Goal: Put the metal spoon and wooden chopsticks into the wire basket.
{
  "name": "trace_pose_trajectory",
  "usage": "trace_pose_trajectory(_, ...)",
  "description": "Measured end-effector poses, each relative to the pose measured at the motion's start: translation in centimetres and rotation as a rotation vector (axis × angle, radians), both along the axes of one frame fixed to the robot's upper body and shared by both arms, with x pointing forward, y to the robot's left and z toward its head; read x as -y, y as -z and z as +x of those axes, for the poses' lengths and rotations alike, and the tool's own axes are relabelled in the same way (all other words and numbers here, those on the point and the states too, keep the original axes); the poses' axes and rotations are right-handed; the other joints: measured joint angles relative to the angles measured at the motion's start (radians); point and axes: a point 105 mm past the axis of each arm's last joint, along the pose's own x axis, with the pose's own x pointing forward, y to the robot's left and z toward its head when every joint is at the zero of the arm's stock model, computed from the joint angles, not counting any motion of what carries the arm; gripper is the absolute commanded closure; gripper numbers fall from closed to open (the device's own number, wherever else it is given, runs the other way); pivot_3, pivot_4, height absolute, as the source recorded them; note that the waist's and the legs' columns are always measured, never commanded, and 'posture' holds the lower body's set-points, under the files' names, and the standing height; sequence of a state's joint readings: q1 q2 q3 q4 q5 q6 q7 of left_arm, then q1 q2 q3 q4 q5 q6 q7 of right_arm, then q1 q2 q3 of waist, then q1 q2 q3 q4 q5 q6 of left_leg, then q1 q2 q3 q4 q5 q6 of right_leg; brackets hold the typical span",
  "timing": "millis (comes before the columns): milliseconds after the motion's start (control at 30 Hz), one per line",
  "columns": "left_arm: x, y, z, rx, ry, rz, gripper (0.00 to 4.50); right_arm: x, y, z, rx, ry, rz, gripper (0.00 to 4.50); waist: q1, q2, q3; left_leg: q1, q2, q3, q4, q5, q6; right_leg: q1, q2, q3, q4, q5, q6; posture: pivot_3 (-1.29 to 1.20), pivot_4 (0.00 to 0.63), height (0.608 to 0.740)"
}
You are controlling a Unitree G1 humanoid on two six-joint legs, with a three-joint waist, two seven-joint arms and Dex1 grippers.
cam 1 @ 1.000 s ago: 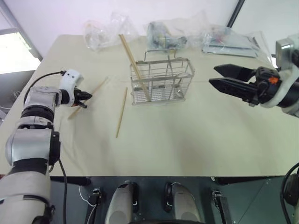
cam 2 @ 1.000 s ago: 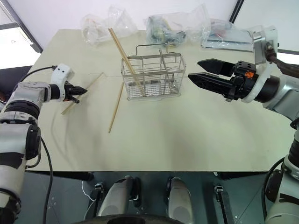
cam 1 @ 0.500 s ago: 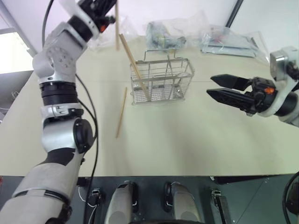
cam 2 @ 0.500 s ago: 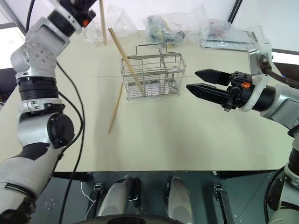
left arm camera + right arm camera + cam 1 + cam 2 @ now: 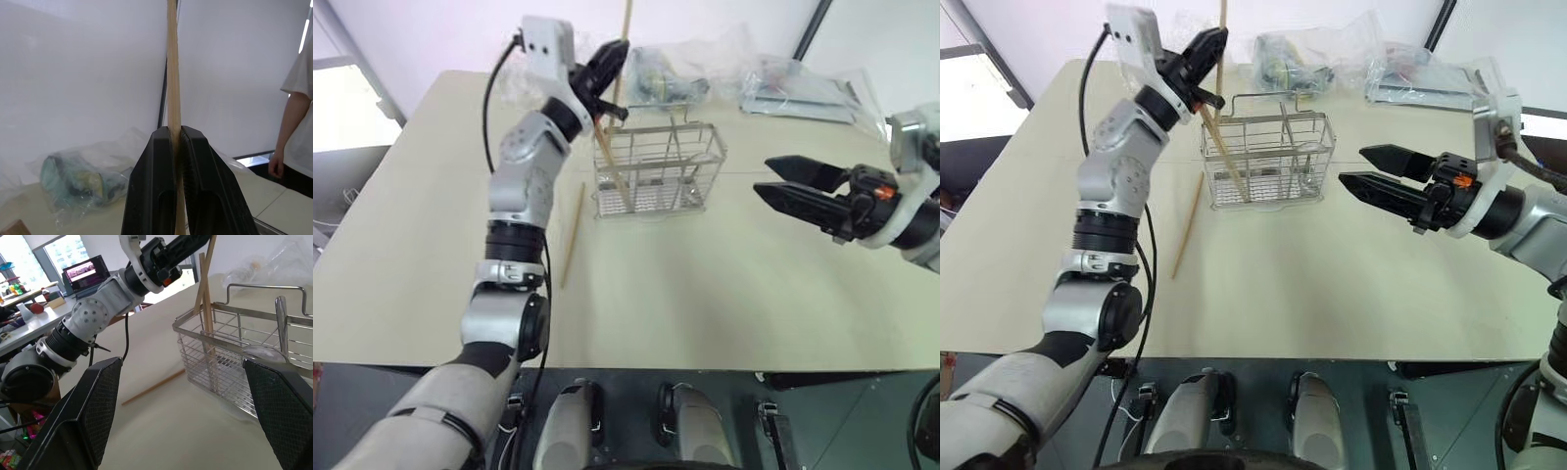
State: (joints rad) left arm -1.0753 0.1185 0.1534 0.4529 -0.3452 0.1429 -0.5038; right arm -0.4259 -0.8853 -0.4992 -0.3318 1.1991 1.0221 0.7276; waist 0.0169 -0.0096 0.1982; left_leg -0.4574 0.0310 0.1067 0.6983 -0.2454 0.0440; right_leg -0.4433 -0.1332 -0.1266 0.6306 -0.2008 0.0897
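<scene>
Since the earlier frame, the left gripper (image 5: 1206, 51) has swung up from low over the left part of the table to a point above the wire basket's (image 5: 1268, 162) left end, carrying one chopstick (image 5: 172, 73) clamped tight between closed fingers. That stick stands near upright, its lower end just above the left compartment, where another chopstick (image 5: 1224, 155) already leans. One more chopstick (image 5: 1187, 225) lies on the table beside the basket. The spoon (image 5: 282, 328) stands inside it. The right gripper (image 5: 1363, 168) hangs wide open and empty, level with the basket's right side.
</scene>
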Motion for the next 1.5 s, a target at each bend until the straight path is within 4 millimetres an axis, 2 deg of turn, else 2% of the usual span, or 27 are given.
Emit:
trace_pose_trajectory(133, 0.0, -0.1, -0.1, 0.028, -0.024, 0.001, 4.46, 0.5, -0.2, -0.1, 0.004, 0.025, 0.003, 0.45, -0.002, 0.000, 0.000, 0.000, 0.000, 0.000, 0.000, 0.000, 0.000, 0.000, 0.000, 0.000, 0.000, 0.000, 0.000, 0.00, 0.150, 0.704)
trace_pose_trajectory(233, 0.2, 1.1, 0.0, 0.010, -0.034, 0.019, 4.46, 0.5, -0.3, 0.0, 0.001, 0.029, 0.007, 0.45, -0.002, 0.000, 0.000, 0.000, 0.000, 0.000, 0.000, 0.000, 0.001, 0.000, 0.000, 0.000, 0.000, 0.000, 0.000, 0.00, 0.150, 0.704)
trace_pose_trajectory(333, -0.1, 2.6, 0.3, -0.033, -0.047, 0.012, 3.46, 0.5, -0.3, 0.0, 0.002, 0.034, 0.009, 0.45, -0.002, 0.000, 0.000, 0.000, 0.000, 0.000, 0.000, 0.000, 0.001, 0.000, 0.000, 0.000, 0.000, 0.000, 0.000, 0.00, 0.150, 0.704)
trace_pose_trajectory(533, -0.2, 1.8, -0.3, -0.019, -0.055, -0.003, 0.43, 0.4, -0.2, 0.5, -0.009, 0.031, 0.016, 0.45, -0.002, 0.000, 0.000, -0.001, 0.000, 0.000, 0.000, 0.000, 0.001, 0.000, 0.000, 0.000, 0.000, 0.000, 0.000, 0.00, 0.150, 0.704)
trace_pose_trajectory(667, -1.4, 0.8, -0.5, -0.031, -0.068, -0.014, 0.43, 0.3, 0.0, 0.8, -0.008, 0.031, 0.012, 0.45, -0.003, 0.000, 0.000, -0.001, 0.000, -0.001, 0.000, 0.000, 0.001, -0.001, 0.000, 0.000, 0.000, 0.000, 0.000, 0.00, 0.150, 0.704)
trace_pose_trajectory(767, -3.1, -0.5, -1.1, -0.033, -0.095, -0.012, 0.43, 0.3, 0.2, 1.1, -0.014, 0.030, 0.015, 0.45, -0.004, 0.000, 0.000, -0.001, 0.000, -0.001, 0.000, 0.000, 0.001, -0.001, 0.000, 0.000, 0.001, 0.000, 0.000, 0.00, 0.150, 0.704)
trace_pose_trajectory(933, -6.4, -5.0, -2.3, -0.083, -0.179, 0.071, 0.43, 0.1, 0.5, 1.3, -0.016, 0.019, 0.003, 0.45, -0.003, 0.000, 0.000, -0.001, 0.000, -0.001, 0.000, 0.000, 0.001, -0.001, 0.001, 0.000, 0.001, 0.000, 0.000, 0.00, 0.150, 0.704)
trace_pose_trajectory(1000, -8.3, -5.9, -2.6, -0.161, -0.248, 0.140, 0.43, 0.1, 0.6, 1.4, -0.011, 0.014, -0.002, 0.45, -0.004, 0.001, 0.000, -0.001, 0.000, -0.001, 0.000, 0.000, 0.000, -0.001, 0.001, 0.000, 0.001, 0.000, 0.001, 0.00, 0.150, 0.704)
trace_pose_trajectory(1067, -9.9, -4.4, -2.4, -0.321, -0.310, 0.219, 0.43, 0.1, 0.7, 1.5, -0.012, 0.010, -0.002, 0.45, -0.004, 0.002, -0.001, 0.000, 0.000, -0.001, 0.000, 0.000, 0.000, 0.000, 0.001, 0.000, 0.001, -0.001, 0.001, 0.00, 0.150, 0.704)
trace_pose_trajectory(1167, -11.4, 1.0, -2.5, -0.648, -0.356, 0.349, 0.43, 0.3, 1.2, 1.8, -0.029, 0.013, -0.006, 0.45, -0.002, 0.002, -0.001, 0.000, 0.000, -0.001, 0.000, 0.000, 0.000, 0.000, 0.001, 0.000, 0.001, -0.001, 0.001, 0.00, 0.150, 0.704)
trace_pose_trajectory(1267, -11.0, 5.7, -3.8, -0.849, -0.332, 0.483, 0.43, 0.1, 1.3, 2.1, -0.030, 0.003, -0.007, 0.45, -0.003, 0.001, -0.001, -0.001, 0.000, -0.001, 0.000, 0.003, -0.005, -0.001, 0.001, 0.000, 0.001, -0.001, 0.001, 0.00, 0.150, 0.704)
trace_pose_trajectory(1400, -9.9, 9.2, -4.7, -0.945, -0.316, 0.548, 0.43, -0.2, 1.3, 2.4, -0.023, -0.010, 0.012, 0.45, -0.003, 0.001, -0.001, 0.000, 0.000, -0.001, 0.000, 0.003, -0.006, 0.000, 0.001, 0.000, 0.001, -0.001, 0.001, 0.00, 0.150, 0.704)
trace_pose_trajectory(1500, -9.1, 13.0, -4.7, -1.040, -0.315, 0.560, 0.43, -0.4, 1.5, 2.6, -0.027, -0.006, 0.026, 0.45, -0.003, 0.001, -0.001, -0.001, 0.000, -0.001, 0.000, 0.003, -0.006, -0.001, 0.001, 0.000, 0.001, -0.001, 0.001, 0.00, 0.150, 0.704)
